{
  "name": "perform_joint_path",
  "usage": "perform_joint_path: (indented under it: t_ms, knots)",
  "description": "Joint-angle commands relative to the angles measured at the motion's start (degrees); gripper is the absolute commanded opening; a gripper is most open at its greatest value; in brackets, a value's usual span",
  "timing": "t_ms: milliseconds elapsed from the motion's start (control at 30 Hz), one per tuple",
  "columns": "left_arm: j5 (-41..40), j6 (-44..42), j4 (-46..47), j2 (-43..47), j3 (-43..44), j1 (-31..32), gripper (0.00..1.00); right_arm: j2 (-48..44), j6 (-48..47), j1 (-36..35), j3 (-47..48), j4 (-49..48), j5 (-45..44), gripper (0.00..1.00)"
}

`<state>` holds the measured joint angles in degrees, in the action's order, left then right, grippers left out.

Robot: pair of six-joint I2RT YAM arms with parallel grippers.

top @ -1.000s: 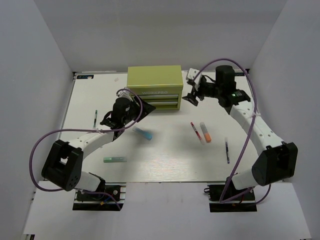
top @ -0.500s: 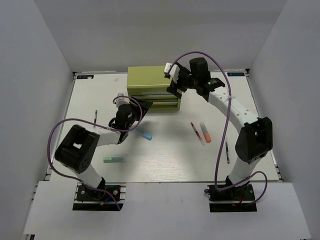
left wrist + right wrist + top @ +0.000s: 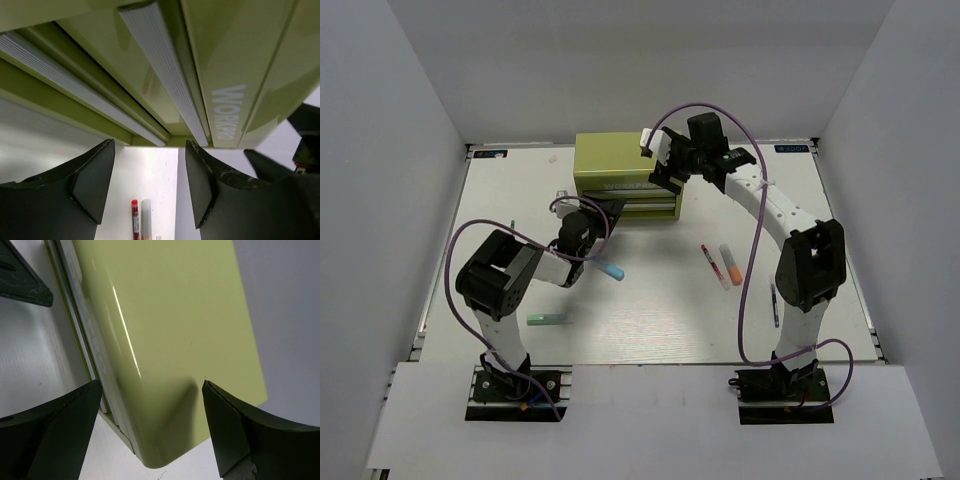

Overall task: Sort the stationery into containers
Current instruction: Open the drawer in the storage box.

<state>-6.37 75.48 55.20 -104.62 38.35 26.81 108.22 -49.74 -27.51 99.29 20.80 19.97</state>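
The olive tool chest [image 3: 620,165] stands at the back middle of the table, its two drawer fronts facing me. My left gripper [image 3: 610,212] is open just in front of the drawers' left end; in the left wrist view its empty jaws [image 3: 149,150] face the ribbed drawer handles [image 3: 170,75]. Open too, my right gripper [image 3: 662,172] hangs over the chest's right front corner [image 3: 150,430], holding nothing. On the table lie a light-blue marker [image 3: 608,268], a pale green marker [image 3: 549,320], an orange/grey marker [image 3: 731,264], a red-white pen [image 3: 713,265] and a dark blue pen [image 3: 775,305].
A thin dark pen [image 3: 512,237] lies near the table's left edge. White walls close in the table on three sides. Purple cables loop off both arms. The red-white pen [image 3: 135,220] and a pale marker [image 3: 146,220] show beyond the left fingers.
My right arm has swung left, from beside the chest's right end to over its right front corner. The left arm has folded closer; its gripper stays by the drawers.
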Motion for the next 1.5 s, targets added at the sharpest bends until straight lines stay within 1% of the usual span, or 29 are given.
perform_joint_path:
  t_ms: [0, 67, 267, 467, 567, 600, 633, 667, 933, 1033, 1200, 1300, 1467]
  knots:
    - [-1.5, 1.2, 6.8, -0.5, 2.4, 0.1, 0.68, 0.6, -1.5, -0.3, 2.9, 2.1, -0.1, 0.87]
    - [-0.9, 1.2, 8.7, -2.2, 3.0, 0.1, 0.67, 0.7, -1.6, -0.4, 2.8, 2.2, -0.4, 0.87]
    - [0.2, 1.2, 14.2, -3.3, 2.4, 0.1, 0.66, 1.2, -1.6, -0.1, 2.8, 2.5, -1.0, 0.87]
    - [0.1, 1.8, 13.2, -5.2, 4.4, 0.6, 0.66, 1.6, -1.5, -0.1, 3.2, 2.2, -1.7, 0.87]
    - [0.1, 2.3, 12.5, -7.2, 6.2, 0.6, 0.60, 1.6, -1.5, -0.2, 3.5, 2.6, -1.9, 0.87]
    - [0.1, 2.3, 12.5, -7.2, 6.2, 0.6, 0.60, 1.6, -1.6, -0.1, 3.5, 2.5, -1.9, 0.87]
    - [0.1, 2.3, 12.5, -8.0, 6.8, 0.6, 0.57, 1.4, -1.6, 0.1, 3.5, 2.5, -2.0, 0.87]
    - [0.1, 2.3, 12.5, -8.0, 7.3, 0.6, 0.55, 1.5, -1.6, 0.0, 3.5, 2.5, -2.0, 0.87]
    - [-0.5, 2.8, 11.3, -9.9, 8.9, 0.6, 0.54, 1.7, -1.3, 0.0, 3.5, 2.4, -2.5, 0.87]
    - [-1.9, 2.8, 11.3, -10.5, 9.6, 0.6, 0.54, 1.7, -1.3, 0.0, 3.5, 2.3, -2.7, 0.87]
    - [-5.0, 4.2, 15.0, -12.1, 10.2, 0.6, 0.54, 2.3, -1.6, 0.0, 3.6, 2.5, -3.5, 0.87]
    - [-7.8, 4.9, 18.9, -13.4, 10.2, 1.2, 0.48, 2.7, -1.9, 0.2, 4.0, 2.8, -3.8, 0.87]
    - [-14.5, 5.7, 22.8, -15.7, 11.3, 2.6, 0.48, 3.7, -2.6, 0.0, 5.6, 5.6, -3.6, 0.87]
